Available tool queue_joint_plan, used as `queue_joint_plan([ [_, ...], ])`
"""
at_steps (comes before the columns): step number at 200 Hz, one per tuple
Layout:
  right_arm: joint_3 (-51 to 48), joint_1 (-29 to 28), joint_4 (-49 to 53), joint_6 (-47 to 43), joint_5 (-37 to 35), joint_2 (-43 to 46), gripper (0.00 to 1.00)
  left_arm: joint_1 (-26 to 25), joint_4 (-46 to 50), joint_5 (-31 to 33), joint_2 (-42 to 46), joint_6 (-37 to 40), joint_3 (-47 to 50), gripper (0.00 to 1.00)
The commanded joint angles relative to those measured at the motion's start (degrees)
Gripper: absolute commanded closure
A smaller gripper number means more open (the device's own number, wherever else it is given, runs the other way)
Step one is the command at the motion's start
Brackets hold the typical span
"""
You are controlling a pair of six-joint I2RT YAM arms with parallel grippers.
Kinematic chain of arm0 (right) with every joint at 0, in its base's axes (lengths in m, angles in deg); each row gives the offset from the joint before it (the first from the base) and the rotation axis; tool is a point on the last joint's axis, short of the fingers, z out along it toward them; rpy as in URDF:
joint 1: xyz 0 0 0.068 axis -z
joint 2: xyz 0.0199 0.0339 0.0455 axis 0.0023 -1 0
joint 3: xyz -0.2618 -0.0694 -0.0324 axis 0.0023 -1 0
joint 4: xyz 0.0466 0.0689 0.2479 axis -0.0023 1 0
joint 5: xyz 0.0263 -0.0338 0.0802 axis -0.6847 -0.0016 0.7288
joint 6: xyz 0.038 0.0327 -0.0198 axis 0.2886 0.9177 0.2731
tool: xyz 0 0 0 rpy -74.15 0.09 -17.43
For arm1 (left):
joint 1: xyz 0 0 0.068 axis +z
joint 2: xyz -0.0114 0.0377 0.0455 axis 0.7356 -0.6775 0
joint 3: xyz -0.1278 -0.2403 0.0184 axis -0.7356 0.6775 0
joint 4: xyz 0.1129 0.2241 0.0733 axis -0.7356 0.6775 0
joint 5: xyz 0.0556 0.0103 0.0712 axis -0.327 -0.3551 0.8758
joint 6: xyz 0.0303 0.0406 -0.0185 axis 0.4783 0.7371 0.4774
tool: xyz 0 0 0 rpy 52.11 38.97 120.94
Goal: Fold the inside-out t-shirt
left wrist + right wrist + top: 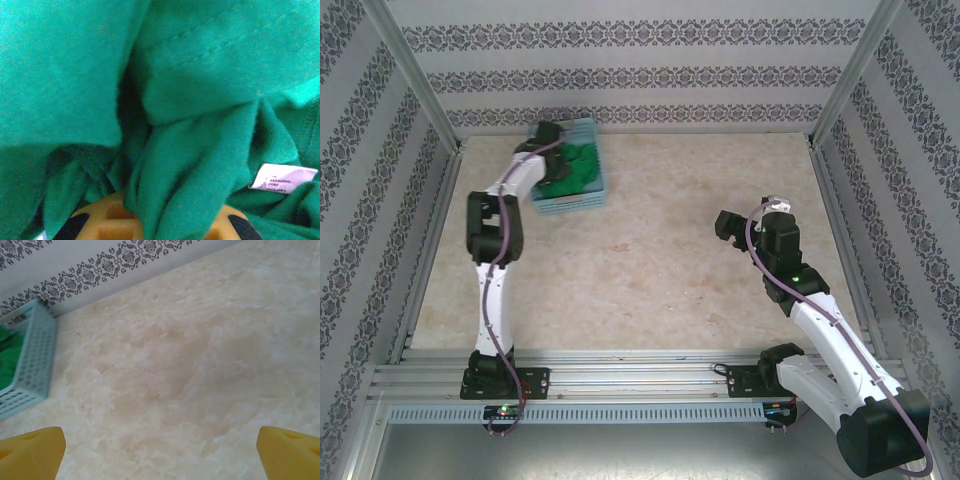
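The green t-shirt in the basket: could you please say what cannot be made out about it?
Top view: the left arm covers part of the t-shirt in the basket.
Left wrist view: tag print blurred; cloth hides the fingertips of the left hand.
Right wrist view: left edge crops the basket.

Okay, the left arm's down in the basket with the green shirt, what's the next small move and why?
Probably lift straight up a little. The left jaws look shut on a fold of the t-shirt, which lies bunched inside the basket, so raising it clears the rim before carrying it to the table.
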Motion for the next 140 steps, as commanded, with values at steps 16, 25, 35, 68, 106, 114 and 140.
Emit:
queue_joint_plan([
  [16,1.2,-0.6,2.2,0.6,-1.2,-0.4,0.02,8.0,0.3,7.2,8.4,-0.7,7.7,1.0],
  [25,1.3,-0.6,2.4,0.4,-1.1,0.0,0.02,8.9,0.5,8.0,9.9,-0.3,8.3,1.0],
  [35,1.3,-0.6,2.6,0.3,-1.1,0.2,0.02,9.3,0.6,8.2,11.6,0.5,8.4,1.0],
  [68,1.3,-0.6,3.0,1.4,-0.7,0.4,0.02,8.0,1.4,6.3,17.2,1.8,6.4,1.0],
  [106,1.0,-0.7,3.3,2.3,0.0,1.3,0.02,3.4,1.7,3.9,26.4,4.1,5.0,1.0],
  [114,1.2,-0.7,3.7,2.1,0.0,1.4,0.02,1.6,1.7,4.0,28.7,5.2,4.8,1.0],
  [140,1.8,-0.7,4.5,1.8,0.1,1.7,0.02,-6.7,0.1,5.4,36.1,10.3,4.3,1.0],
])
